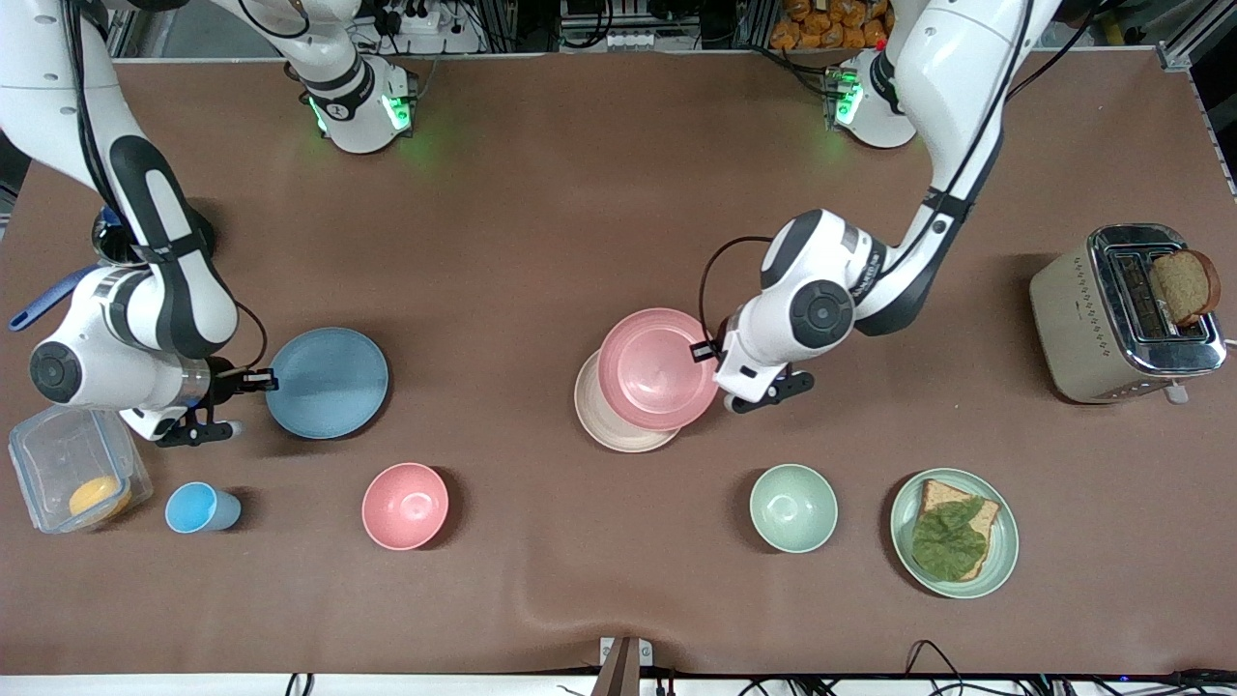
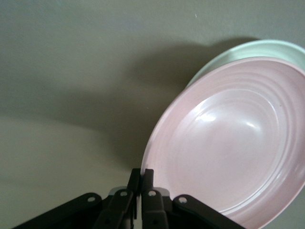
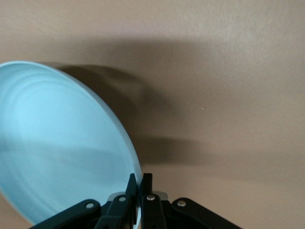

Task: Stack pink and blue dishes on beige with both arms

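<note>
Front view: left end effector [image 1: 712, 352] is clamped on the rim of the pink plate [image 1: 655, 367], which sits over the beige plate [image 1: 611, 425] around mid-surface, offset so a crescent of beige shows on the side nearer the cam. Right end effector [image 1: 263, 383] is pinched on the rim of the blue plate [image 1: 327, 382], toward the right arm's end of the surface, well apart from the stack. Count: 3 task plates (1 pink, 1 blue, 1 beige), 2 bowls (pink bowl [image 1: 405, 506], green bowl [image 1: 793, 507]), 1 blue cup [image 1: 196, 508], 1 green plate w/ toast [image 1: 955, 533], 1 toaster [image 1: 1124, 311], 1 clear container [image 1: 72, 476] at the corner nearest the right arm. Left wrist view: fingers [image 2: 135, 183] shut tight on the pink rim, plate looks tilted, beige edge peeking out past it. Right wrist view: fingers [image 3: 132, 186] closed on the thin blue rim, plate [image 3: 57, 143] angled vs the surface. Risks imo: rim pinch is tiny, so the blue one could swivel or slip out on the carry. Pink is off-center, so if let go like that it may slide off beige. Both arms meeting at the stack could bump too.
</note>
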`<act>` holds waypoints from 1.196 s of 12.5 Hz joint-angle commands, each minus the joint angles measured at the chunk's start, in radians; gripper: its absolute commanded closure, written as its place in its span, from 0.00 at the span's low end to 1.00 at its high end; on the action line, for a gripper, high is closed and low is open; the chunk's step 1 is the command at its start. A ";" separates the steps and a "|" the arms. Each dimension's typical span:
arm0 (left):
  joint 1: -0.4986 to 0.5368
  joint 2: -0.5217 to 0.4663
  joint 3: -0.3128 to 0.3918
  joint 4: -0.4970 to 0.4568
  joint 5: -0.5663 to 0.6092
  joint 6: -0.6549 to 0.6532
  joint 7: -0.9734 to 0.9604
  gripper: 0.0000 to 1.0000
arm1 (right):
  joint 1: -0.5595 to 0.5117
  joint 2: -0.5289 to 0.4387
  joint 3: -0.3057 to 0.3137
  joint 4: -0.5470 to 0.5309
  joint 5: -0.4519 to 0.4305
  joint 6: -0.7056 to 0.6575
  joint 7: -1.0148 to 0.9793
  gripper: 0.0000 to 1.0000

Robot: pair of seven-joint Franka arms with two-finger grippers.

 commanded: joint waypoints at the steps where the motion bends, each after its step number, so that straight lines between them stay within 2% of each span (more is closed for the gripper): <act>1: -0.020 0.038 0.011 0.033 0.051 0.002 -0.046 1.00 | -0.008 -0.015 0.024 0.047 0.012 -0.068 -0.014 1.00; 4: -0.033 0.077 0.011 0.054 0.070 0.048 -0.057 1.00 | -0.005 -0.031 0.045 0.081 0.027 -0.114 -0.007 1.00; 8: -0.033 0.111 0.011 0.071 0.069 0.120 -0.057 1.00 | 0.024 -0.041 0.062 0.131 0.106 -0.212 0.024 1.00; 15: -0.062 0.123 0.012 0.081 0.067 0.134 -0.058 1.00 | 0.133 -0.041 0.062 0.142 0.146 -0.218 0.202 1.00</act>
